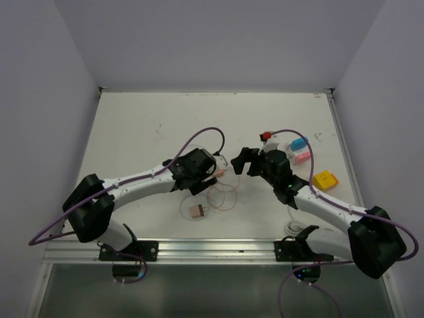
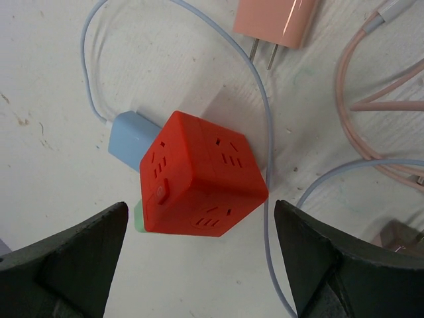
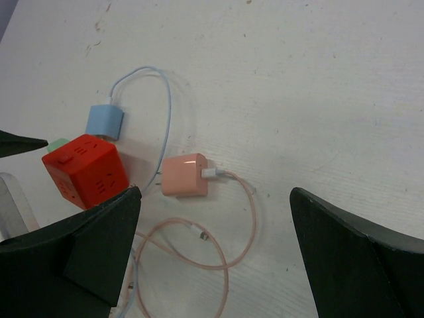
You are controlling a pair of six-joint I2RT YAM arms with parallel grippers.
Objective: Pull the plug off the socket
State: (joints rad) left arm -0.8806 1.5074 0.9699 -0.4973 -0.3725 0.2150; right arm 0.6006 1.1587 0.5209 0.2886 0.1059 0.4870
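The socket is a red cube (image 2: 202,175) lying on the white table, also seen in the right wrist view (image 3: 86,171). A light-blue plug (image 2: 132,140) with a pale blue cord sits against one face of the cube, and a green plug (image 2: 138,217) peeks out from under its lower-left side. My left gripper (image 2: 199,265) hangs open just above the cube, one finger on each side and neither touching it. My right gripper (image 3: 215,252) is open and empty, facing a loose pink charger (image 3: 185,175). From above, the left gripper (image 1: 202,171) hides the cube.
A pink cable (image 3: 232,232) loops across the table beside the pink charger. Another adapter (image 1: 197,211) lies nearer the arm bases. Further small cubes, red (image 1: 267,137), blue and pink (image 1: 299,151) and yellow (image 1: 324,179), sit at the right. The right gripper (image 1: 244,162) faces the left one closely.
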